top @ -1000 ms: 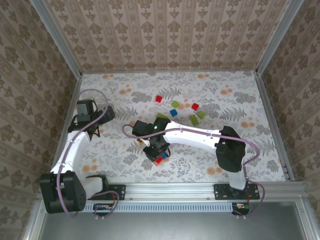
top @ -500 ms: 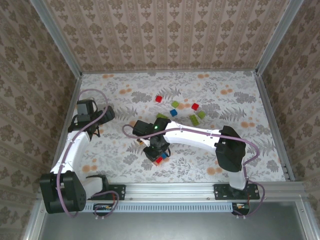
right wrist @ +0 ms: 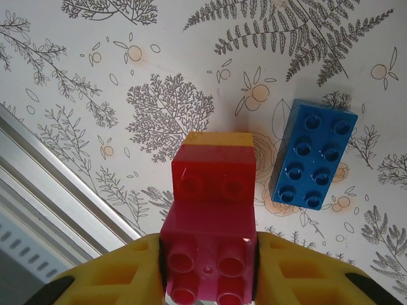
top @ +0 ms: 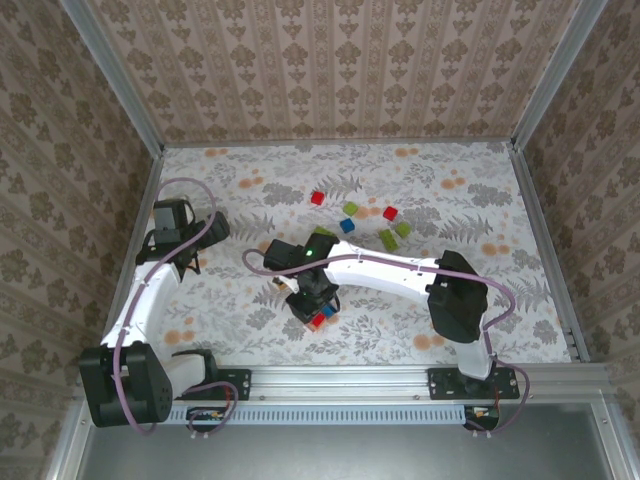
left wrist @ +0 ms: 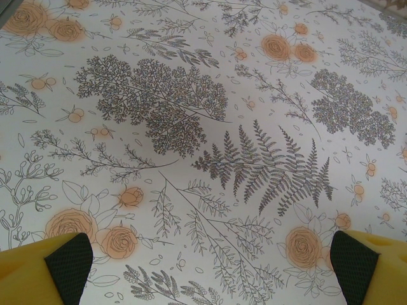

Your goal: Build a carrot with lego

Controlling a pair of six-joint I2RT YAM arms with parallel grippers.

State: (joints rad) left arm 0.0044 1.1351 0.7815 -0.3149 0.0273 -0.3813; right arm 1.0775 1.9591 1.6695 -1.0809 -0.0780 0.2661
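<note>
My right gripper (right wrist: 208,270) is shut on a magenta lego brick (right wrist: 206,244), studs toward the camera. A red brick (right wrist: 214,171) and a yellow-orange one (right wrist: 219,138) are stacked on its far end, low over the table. A blue oblong brick (right wrist: 313,154) lies flat just to the right of the stack. In the top view the right gripper (top: 313,300) holds this stack (top: 318,321) near the table's front middle. My left gripper (left wrist: 213,267) is open over bare floral table, its dark pads (left wrist: 68,267) far apart; from above the left gripper (top: 187,262) is at the left side.
Loose bricks lie at the back middle: red (top: 317,198), red (top: 390,213), blue (top: 346,226), and green ones (top: 350,209) (top: 402,229) (top: 386,239). A metal rail (right wrist: 57,190) runs along the table's front edge close to the right gripper. Patterned walls enclose the table.
The right arm has shifted only very slightly. Its grip on the stack is unchanged, and the left arm has not moved.
</note>
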